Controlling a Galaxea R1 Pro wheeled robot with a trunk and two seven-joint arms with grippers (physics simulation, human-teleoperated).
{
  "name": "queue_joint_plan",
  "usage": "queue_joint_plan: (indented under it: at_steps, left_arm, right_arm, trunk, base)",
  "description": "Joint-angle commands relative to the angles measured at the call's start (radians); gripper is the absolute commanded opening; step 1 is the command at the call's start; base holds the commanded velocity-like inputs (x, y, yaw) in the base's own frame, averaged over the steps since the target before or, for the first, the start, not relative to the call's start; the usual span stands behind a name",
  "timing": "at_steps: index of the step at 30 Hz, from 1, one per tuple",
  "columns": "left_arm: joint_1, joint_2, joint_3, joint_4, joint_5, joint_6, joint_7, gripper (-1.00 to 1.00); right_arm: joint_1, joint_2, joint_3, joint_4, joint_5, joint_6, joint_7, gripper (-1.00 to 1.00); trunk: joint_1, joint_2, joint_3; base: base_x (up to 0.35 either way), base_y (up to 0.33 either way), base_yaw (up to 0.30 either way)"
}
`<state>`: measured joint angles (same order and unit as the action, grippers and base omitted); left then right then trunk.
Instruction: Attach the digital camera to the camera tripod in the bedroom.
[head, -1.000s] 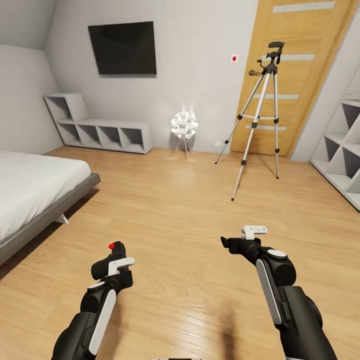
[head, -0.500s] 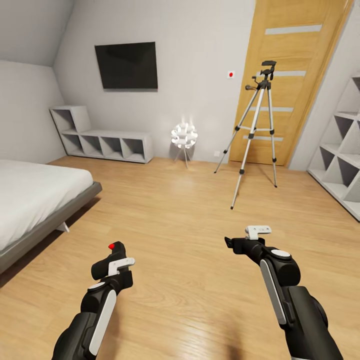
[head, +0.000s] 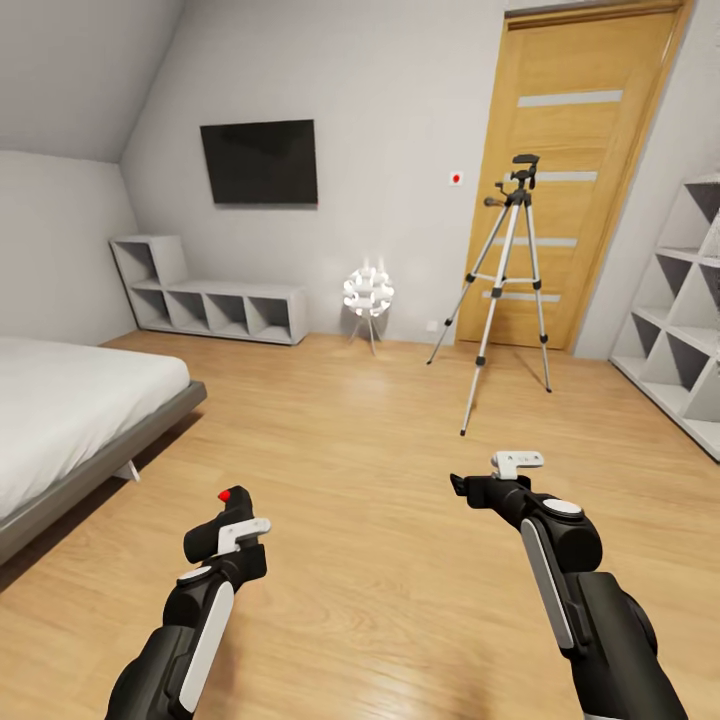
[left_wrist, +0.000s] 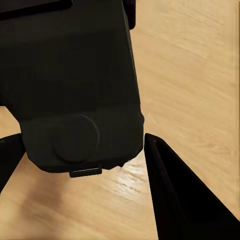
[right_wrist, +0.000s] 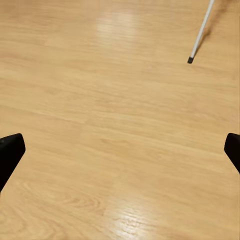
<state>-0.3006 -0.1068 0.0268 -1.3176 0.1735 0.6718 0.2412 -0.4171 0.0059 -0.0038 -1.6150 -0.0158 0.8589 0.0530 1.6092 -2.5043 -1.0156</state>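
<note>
No readable writing anywhere. The left gripper (head: 232, 512) reaches low over the wood floor (head: 360, 440), clamped on the digital camera (left_wrist: 75, 85). The right gripper (head: 460, 487) extends forward, fingers spread apart. The camera tripod (head: 505, 280) stands before the door (head: 590, 130).

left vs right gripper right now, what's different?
The left gripper is shut on the digital camera, whose black body sits between its fingers; the right gripper is open and holds nothing, with bare wood floor between its fingers. In the head view the left gripper sits lower and nearer the bed, the right nearer the camera tripod. Both hang above the floor.
</note>
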Motion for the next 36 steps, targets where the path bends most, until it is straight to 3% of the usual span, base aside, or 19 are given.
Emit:
queue_joint_plan:
  at_steps: [1, 20, 24, 36]
  left_arm:
    - [-0.001, -0.001, 0.001, -0.001, 0.007, 0.005, 0.004, -1.00]
    - [-0.002, -0.001, 0.001, 0.029, 0.018, -0.043, -0.002, -1.00]
    - [-0.002, -0.001, 0.000, 0.033, 0.039, -0.042, -0.007, -1.00]
    - [-0.002, 0.001, -0.001, 0.036, 0.048, -0.039, -0.012, -1.00]
  right_arm:
    - [-0.001, 0.000, -0.001, -0.001, -0.001, 0.005, 0.002, 1.00]
    - [0.000, -0.001, -0.001, -0.001, -0.001, 0.006, -0.001, 1.00]
    - [0.002, 0.000, 0.000, 0.000, -0.001, 0.006, 0.000, 1.00]
    - [0.005, 0.008, 0.001, -0.001, -0.001, 0.020, -0.004, 1.00]
  trunk:
    - [-0.001, 0.000, 0.003]
    - [-0.009, 0.004, 0.076]
    - [-0.024, 0.032, 0.089]
    - [-0.070, 0.116, 0.127]
  base:
    - [0.000, 0.000, 0.000]
    - [0.000, 0.000, 0.000]
    - [0.000, 0.000, -0.066]
    - [0.000, 0.000, -0.238]
